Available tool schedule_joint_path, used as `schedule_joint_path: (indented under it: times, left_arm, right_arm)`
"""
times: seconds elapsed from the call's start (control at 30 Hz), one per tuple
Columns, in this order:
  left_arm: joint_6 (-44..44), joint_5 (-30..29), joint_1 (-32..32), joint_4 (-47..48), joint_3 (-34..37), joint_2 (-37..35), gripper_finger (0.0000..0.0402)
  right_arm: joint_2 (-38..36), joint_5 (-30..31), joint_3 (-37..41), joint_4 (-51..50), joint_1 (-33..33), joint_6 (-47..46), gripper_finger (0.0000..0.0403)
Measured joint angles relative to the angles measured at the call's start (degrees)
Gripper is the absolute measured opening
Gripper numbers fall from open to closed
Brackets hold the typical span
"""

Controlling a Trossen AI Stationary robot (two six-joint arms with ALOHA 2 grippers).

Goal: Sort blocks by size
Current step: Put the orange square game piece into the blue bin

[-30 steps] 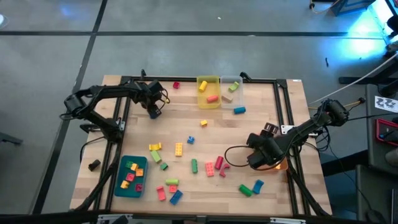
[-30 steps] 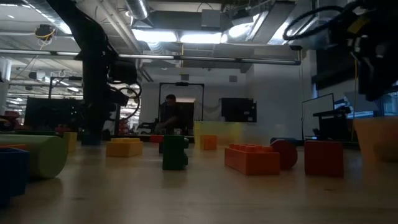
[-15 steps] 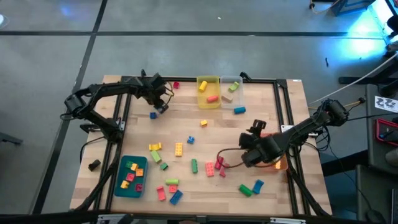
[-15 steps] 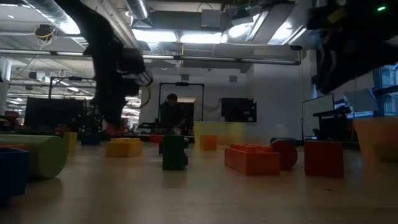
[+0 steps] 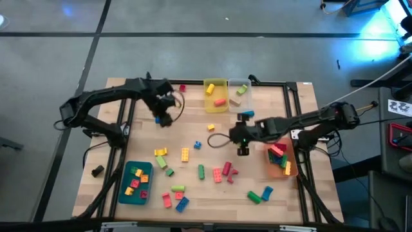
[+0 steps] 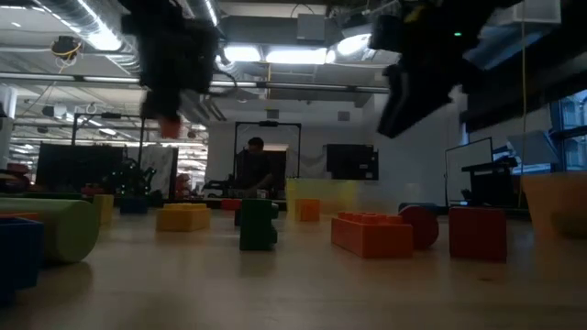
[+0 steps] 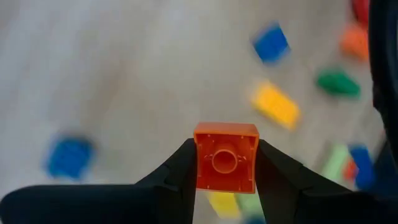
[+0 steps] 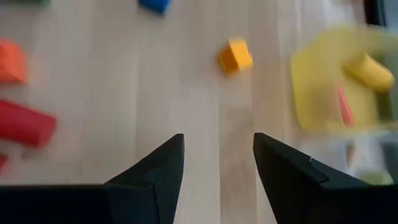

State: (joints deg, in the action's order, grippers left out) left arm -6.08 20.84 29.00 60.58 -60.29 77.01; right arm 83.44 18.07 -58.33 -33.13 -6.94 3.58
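Orange brick (image 7: 225, 156) clamped in left end effector (image 7: 225, 163), seen from wrist and low views; right end effector (image 8: 217, 163) spread, empty.

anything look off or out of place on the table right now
Nothing looks damaged or spilled. Loose blocks lie scattered mid-table, as expected for unfinished sorting. One red block sits alone near the far edge. The left tool grips an orange block; the right tool is open.

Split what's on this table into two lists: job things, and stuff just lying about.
Job:
- orange block held in left gripper
- loose blocks on the table
- teal bin, yellow bin, clear bin, orange bin

Lying about:
- small black object at the table's left edge
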Motion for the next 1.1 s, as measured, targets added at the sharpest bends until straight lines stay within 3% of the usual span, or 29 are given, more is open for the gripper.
schedule_joint_path:
  times: [0.27, 0.7, 0.9, 1.1]
  left_arm:
    - [-18.5, 0.19, -17.77, 15.56, -0.04, -4.35, 0.0116]
    - [-48.21, -0.01, -45.5, 14.74, -0.02, -4.39, 0.0118]
    - [-66.89, -0.32, -53.54, 11.42, -0.02, -4.39, 0.0128]
    - [-75.22, -3.15, -57.95, 10.45, -0.02, -3.69, 0.016]
  right_arm:
    - [0.07, -8.88, 0.0, 9.42, 8.09, 9.68, 0.0195]
    - [0.09, -12.72, 0.02, 13.24, 12.35, 11.85, 0.0195]
    - [0.09, -12.75, 0.02, 13.21, 12.24, 11.86, 0.0195]
    - [0.13, -12.75, 0.02, 12.74, 12.24, 11.91, 0.0195]
